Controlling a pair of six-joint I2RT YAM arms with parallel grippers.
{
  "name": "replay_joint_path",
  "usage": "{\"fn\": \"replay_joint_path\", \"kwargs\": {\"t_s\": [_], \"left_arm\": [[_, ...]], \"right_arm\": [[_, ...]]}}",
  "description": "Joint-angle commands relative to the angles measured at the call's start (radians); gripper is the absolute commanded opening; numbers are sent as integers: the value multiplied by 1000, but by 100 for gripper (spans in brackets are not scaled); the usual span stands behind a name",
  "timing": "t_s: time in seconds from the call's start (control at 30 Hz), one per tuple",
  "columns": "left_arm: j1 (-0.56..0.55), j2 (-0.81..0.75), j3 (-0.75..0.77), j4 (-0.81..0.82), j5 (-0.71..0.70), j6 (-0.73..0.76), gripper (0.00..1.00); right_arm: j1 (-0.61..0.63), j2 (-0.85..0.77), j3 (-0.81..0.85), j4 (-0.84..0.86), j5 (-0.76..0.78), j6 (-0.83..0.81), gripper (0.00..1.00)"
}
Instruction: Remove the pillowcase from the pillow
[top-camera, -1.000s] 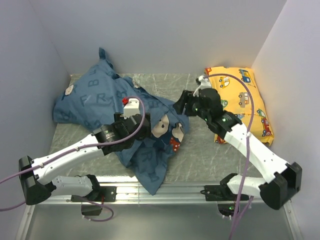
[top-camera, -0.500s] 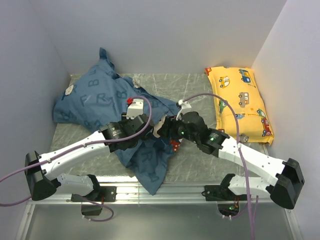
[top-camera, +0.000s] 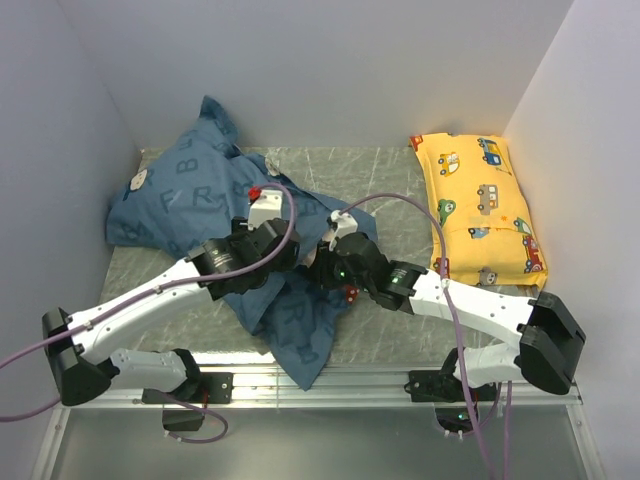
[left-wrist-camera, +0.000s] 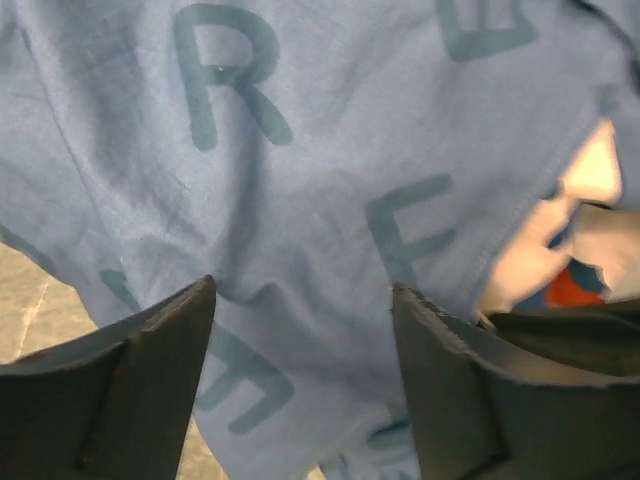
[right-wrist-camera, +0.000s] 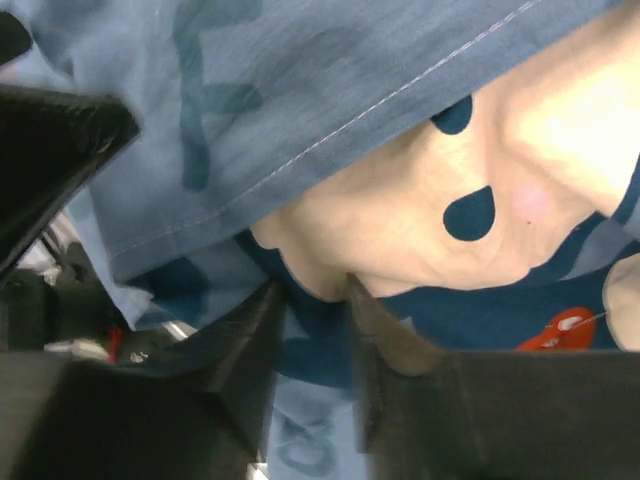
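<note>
The dark blue pillowcase (top-camera: 190, 200) with faint letters lies crumpled across the left and middle of the table. No white pillow shows; it is hidden or out of view. My left gripper (top-camera: 292, 255) is open just above the lettered fabric (left-wrist-camera: 300, 150), its jaws (left-wrist-camera: 303, 290) wide apart with cloth below them. My right gripper (top-camera: 318, 268) meets it from the right. Its jaws (right-wrist-camera: 315, 300) are nearly together, closing on a fold of the pillowcase (right-wrist-camera: 300, 80) beside a cream bear face (right-wrist-camera: 430, 200) and a red mark (right-wrist-camera: 560, 325).
A yellow vehicle-print pillow (top-camera: 480, 200) lies at the back right against the right wall. Bare grey table (top-camera: 400, 320) shows under my right arm. Walls close in the left, back and right. A metal rail (top-camera: 330, 380) runs along the near edge.
My right arm has swung left from the yellow pillow to the pillowcase's middle and is closing on a fold. My left gripper has stayed nearly in place.
</note>
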Motion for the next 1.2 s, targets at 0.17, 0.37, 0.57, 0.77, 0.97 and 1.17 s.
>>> {"fn": "replay_joint_path", "kwargs": {"t_s": [0.17, 0.37, 0.57, 0.77, 0.97, 1.17], "left_arm": [[-65, -97, -15, 32, 149, 77, 88], [-123, -51, -55, -24, 70, 8, 93], [-123, -25, -45, -36, -71, -43, 95], [-123, 29, -31, -10, -127, -40, 83], [-123, 18, -2, -47, -187, -78, 34], [-7, -37, 19, -15, -201, -62, 12]], "right_arm": [[5, -32, 7, 54, 77, 34, 5], [5, -58, 2, 40, 82, 35, 3], [7, -89, -17, 47, 74, 49, 2], [5, -118, -30, 33, 83, 50, 2], [7, -134, -50, 28, 100, 49, 2], [2, -157, -65, -4, 145, 43, 0]]}}
